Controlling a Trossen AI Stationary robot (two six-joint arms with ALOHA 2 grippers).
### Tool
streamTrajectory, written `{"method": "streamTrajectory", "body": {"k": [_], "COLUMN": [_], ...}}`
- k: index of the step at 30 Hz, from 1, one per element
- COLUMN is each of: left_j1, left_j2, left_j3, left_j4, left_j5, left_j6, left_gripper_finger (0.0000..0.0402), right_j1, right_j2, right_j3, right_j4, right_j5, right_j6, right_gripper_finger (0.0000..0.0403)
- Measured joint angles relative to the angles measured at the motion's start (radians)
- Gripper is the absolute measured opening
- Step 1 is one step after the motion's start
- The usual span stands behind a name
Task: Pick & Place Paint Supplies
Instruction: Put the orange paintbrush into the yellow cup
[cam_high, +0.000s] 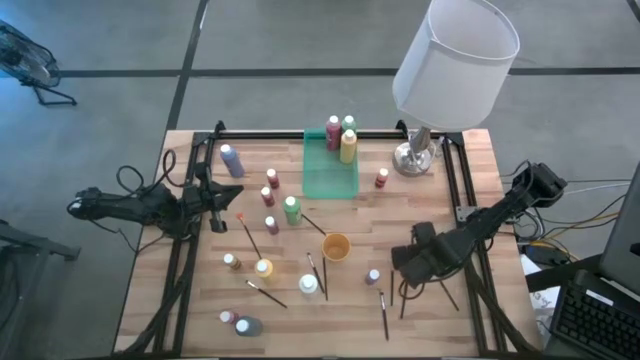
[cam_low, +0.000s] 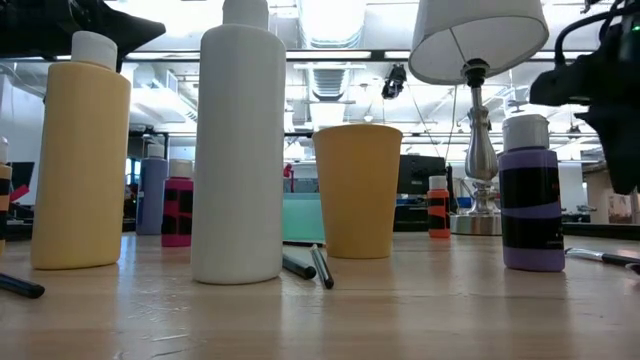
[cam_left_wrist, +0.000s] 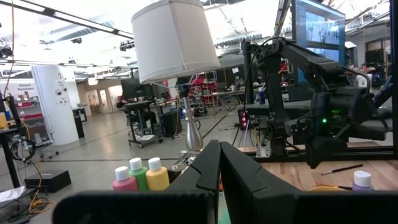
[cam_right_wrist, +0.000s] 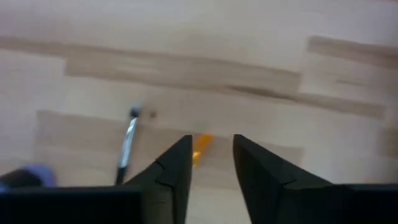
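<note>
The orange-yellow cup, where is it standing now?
In the high view, the orange-yellow cup stands near the table's middle, below the green tray, with thin paintbrushes lying beside it.

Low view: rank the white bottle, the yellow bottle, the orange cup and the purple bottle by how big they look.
1. white bottle
2. yellow bottle
3. orange cup
4. purple bottle

Nearness to the camera inflates the front ones, so true sizes stay unsure.

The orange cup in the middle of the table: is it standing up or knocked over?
Standing upright. The orange cup rests on its narrow base in the low view, and from above its round open mouth faces up.
</note>
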Motion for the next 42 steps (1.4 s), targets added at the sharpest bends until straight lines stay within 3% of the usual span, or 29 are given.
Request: {"method": "streamTrajectory", "body": {"k": [7,15,21,42], "left_j1": [0.000,0.000,0.000,0.000], "left_j2": [0.000,0.000,0.000,0.000], "left_j3": [0.000,0.000,0.000,0.000], "left_j4": [0.000,0.000,0.000,0.000], "left_j5": [0.000,0.000,0.000,0.000], "left_j6": [0.000,0.000,0.000,0.000], "left_gripper_finger": [0.0016,0.0016,0.0016,0.0016], "right_j1": [0.000,0.000,0.000,0.000], "right_j2": [0.023,0.090,0.124,0.147], "right_j3": [-0.006,-0.030,-0.032,-0.091], "right_j4": [0.053,0.118,0.138,0.234], "right_j5": [0.006,-0.021,-0.063,-0.056], "right_j6": [-0.025,-0.025,-0.025,-0.019], "right_gripper_finger": [0.0175,0.0196,0.0179,0.0096]}}
